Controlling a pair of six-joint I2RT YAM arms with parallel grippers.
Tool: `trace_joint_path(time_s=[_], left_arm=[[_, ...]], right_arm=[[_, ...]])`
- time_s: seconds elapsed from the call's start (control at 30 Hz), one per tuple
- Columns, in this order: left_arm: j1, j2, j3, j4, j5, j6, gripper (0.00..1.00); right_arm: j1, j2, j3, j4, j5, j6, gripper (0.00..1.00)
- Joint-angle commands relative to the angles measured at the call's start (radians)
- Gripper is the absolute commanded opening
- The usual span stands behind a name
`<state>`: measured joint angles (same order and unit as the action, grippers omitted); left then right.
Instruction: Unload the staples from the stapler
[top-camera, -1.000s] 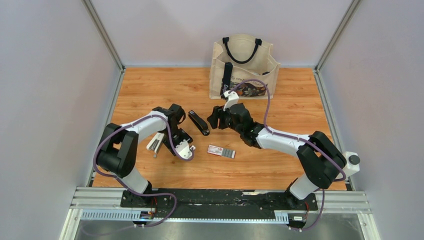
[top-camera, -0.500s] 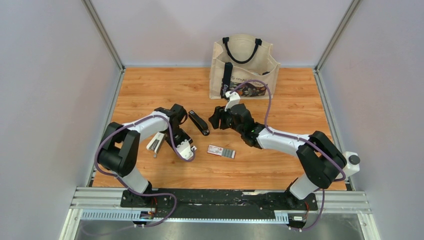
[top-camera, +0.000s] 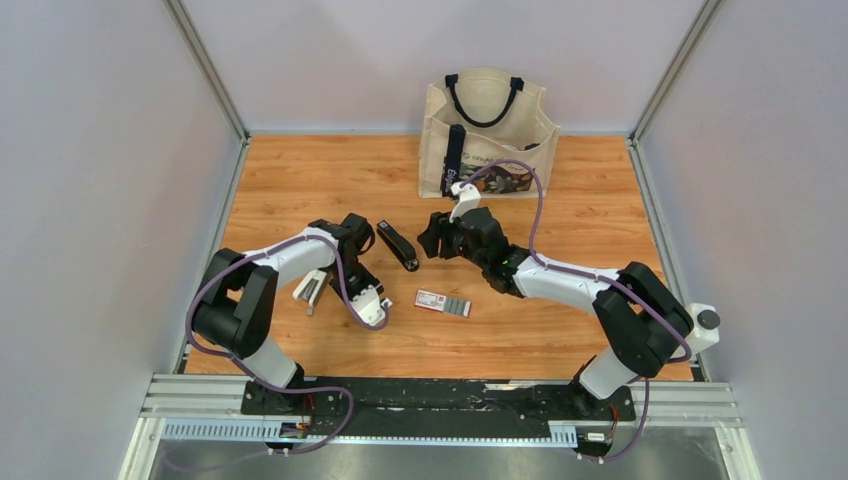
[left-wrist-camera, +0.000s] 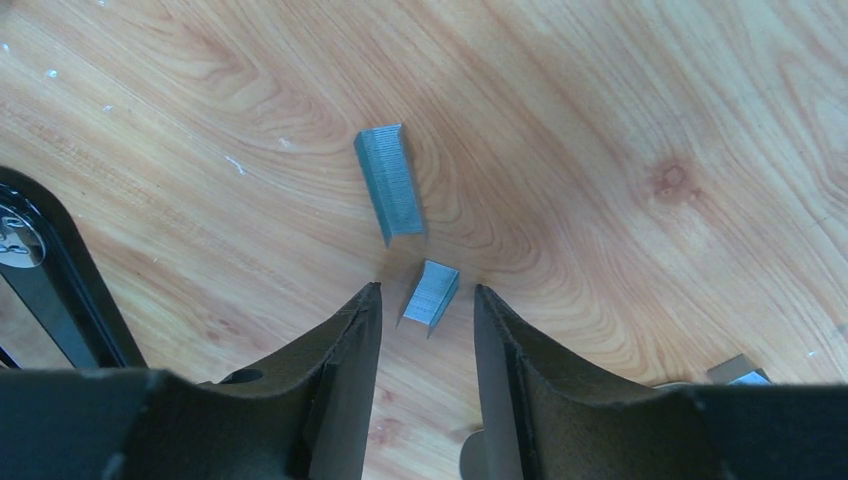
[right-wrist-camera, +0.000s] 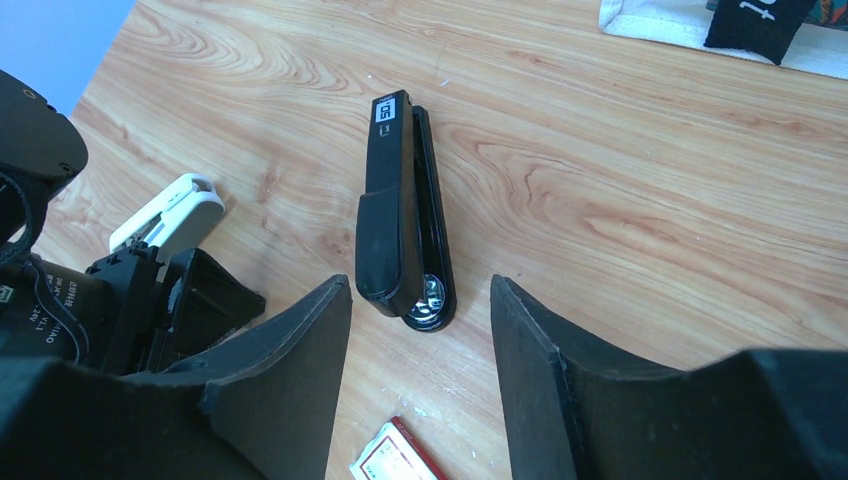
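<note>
The black stapler (top-camera: 397, 245) lies shut on the wooden table (top-camera: 300, 180), between the two arms. Two short silvery strips of staples lie loose on the wood in the left wrist view: a longer piece (left-wrist-camera: 390, 195) and a small piece (left-wrist-camera: 432, 295). My left gripper (left-wrist-camera: 427, 290) points down at the table, open, with the small piece between its fingertips and touching neither. It stands left of the stapler (left-wrist-camera: 45, 275). My right gripper (right-wrist-camera: 418, 282) is open just short of the stapler (right-wrist-camera: 390, 210), whose near end lies below and beyond its fingertips, untouched.
A flat red-white-grey little box (top-camera: 442, 302) lies in front of the stapler. A beige tote bag (top-camera: 487, 125) stands at the back. A small white and grey object (top-camera: 312, 287) lies left of the left gripper (top-camera: 362, 278). Another small grey piece (left-wrist-camera: 740, 372) shows at the lower right.
The left gripper's jaws have narrowed and its wrist has shifted slightly. The right arm has stayed in place. The stapler has not moved.
</note>
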<state>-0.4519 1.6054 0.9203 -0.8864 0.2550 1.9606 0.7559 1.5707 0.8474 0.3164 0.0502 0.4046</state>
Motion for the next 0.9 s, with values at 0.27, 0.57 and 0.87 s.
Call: trace_joint_path(time_s=[0.27, 0.57, 0.87], left_arm=[[-0.025, -0.027, -0.031, -0.006, 0.043, -0.034, 0.4], [-0.037, -0.018, -0.032, 0.012, 0.035, -0.048, 0.33], [-0.056, -0.002, -0.024, 0.038, 0.026, -0.106, 0.28]], right_arm=[[-0.006, -0.024, -0.008, 0.05, -0.007, 0.01, 0.56], [-0.009, -0.024, -0.013, 0.056, -0.01, 0.013, 0.54], [-0.015, -0.021, -0.014, 0.062, -0.024, 0.011, 0.54]])
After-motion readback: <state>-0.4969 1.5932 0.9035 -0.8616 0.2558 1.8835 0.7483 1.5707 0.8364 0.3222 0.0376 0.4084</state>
